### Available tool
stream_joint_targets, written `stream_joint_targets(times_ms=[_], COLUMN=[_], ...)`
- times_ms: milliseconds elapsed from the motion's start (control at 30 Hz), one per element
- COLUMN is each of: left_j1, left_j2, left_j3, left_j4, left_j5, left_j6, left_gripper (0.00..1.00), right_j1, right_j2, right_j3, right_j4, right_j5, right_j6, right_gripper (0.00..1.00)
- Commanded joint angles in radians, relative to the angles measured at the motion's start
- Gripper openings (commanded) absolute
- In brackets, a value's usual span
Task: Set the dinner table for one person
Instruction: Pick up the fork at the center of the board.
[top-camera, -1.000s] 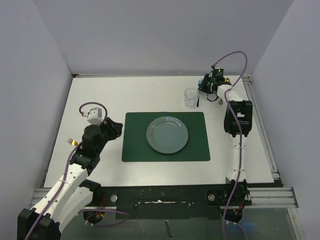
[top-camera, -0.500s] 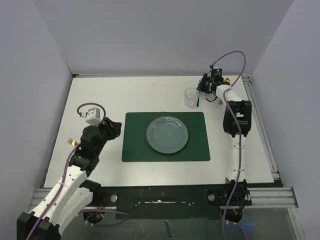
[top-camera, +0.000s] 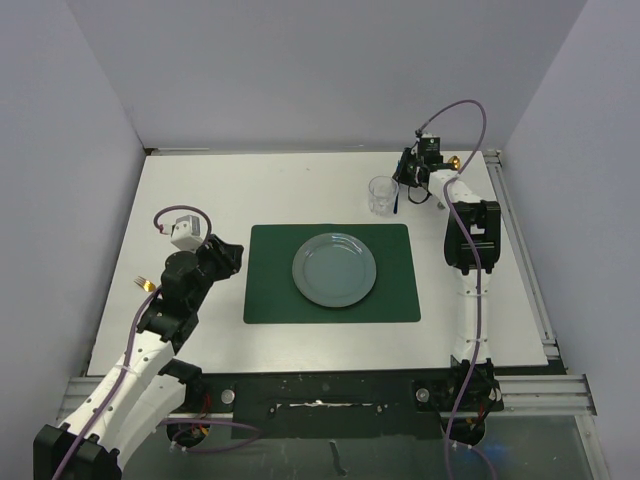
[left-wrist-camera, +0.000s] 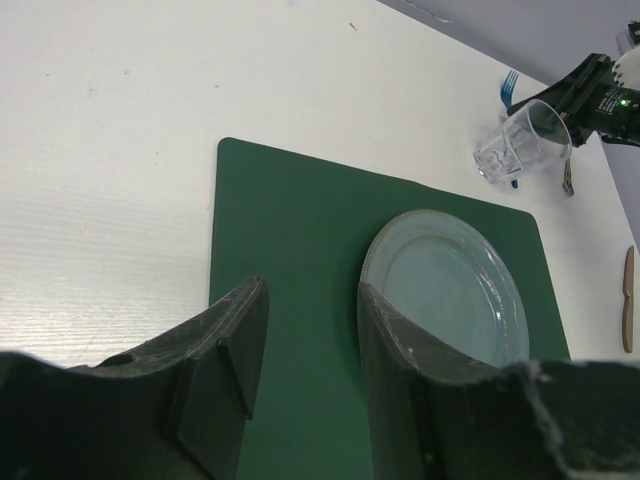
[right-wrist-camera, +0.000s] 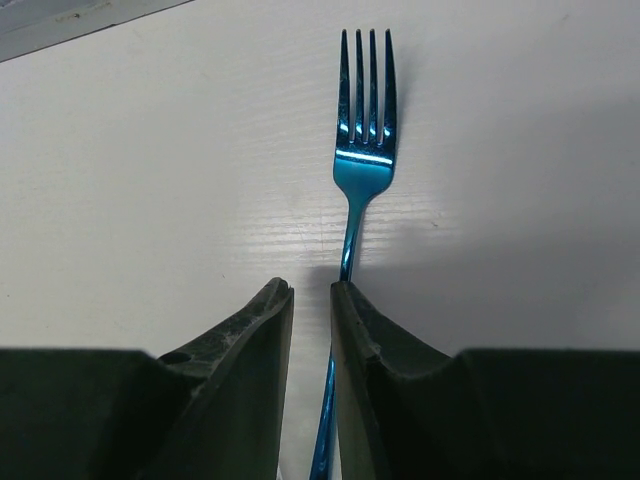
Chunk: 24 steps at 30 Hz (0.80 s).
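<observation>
The white dinner table (top-camera: 200, 190) carries a dark green placemat (top-camera: 270, 285) with a grey-blue plate (top-camera: 334, 269) on it. A clear glass (top-camera: 381, 195) stands off the mat's far right corner. A shiny blue fork (right-wrist-camera: 364, 150) lies flat on the table just right of the glass, tines pointing away. My right gripper (right-wrist-camera: 310, 290) straddles its handle, jaws narrow, with a gap showing left of the handle. My left gripper (left-wrist-camera: 310, 290) hovers open and empty over the mat's left edge (left-wrist-camera: 225, 250), the plate (left-wrist-camera: 450, 290) to its right.
A small gold-coloured piece (top-camera: 145, 284) lies on the table left of the left arm. Another gold piece (top-camera: 453, 160) sits by the right wrist. A wooden-looking handle (left-wrist-camera: 628, 300) lies right of the mat. The metal rail (top-camera: 520, 260) bounds the right side.
My right wrist has shifted slightly to the left over the fork. The left arm has barely moved. Neither gripper's opening has changed.
</observation>
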Motion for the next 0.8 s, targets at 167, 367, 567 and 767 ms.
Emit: stream_joint_targets(times_ms=[167,367,567,767], left_j1=[-0.004,-0.004,-0.004,-0.004], left_j2=[-0.009,-0.005,0.012,0.012], left_j3=[0.046,0.045,0.044,0.04], left_j4=[0.026,0.035,0.052,0.052], left_j5=[-0.005,-0.005,0.006,0.005], left_j6=[0.008,0.007,0.002,0.0], left_gripper=[0.38,0.38,0.38,0.38], right_j1=[0.002,0.002,0.002,0.002], right_j2=[0.017,0.01,0.009,-0.002], right_j3=[0.019,0.023,0.016,0.004], right_j4=[0.0,-0.032,-0.047,-0.043], right_j5=[0.026,0.073,0.104,0.124], right_j6=[-0.027,-0.064,-0.089,-0.093], right_gripper=[0.24,0.24,0.23,0.23])
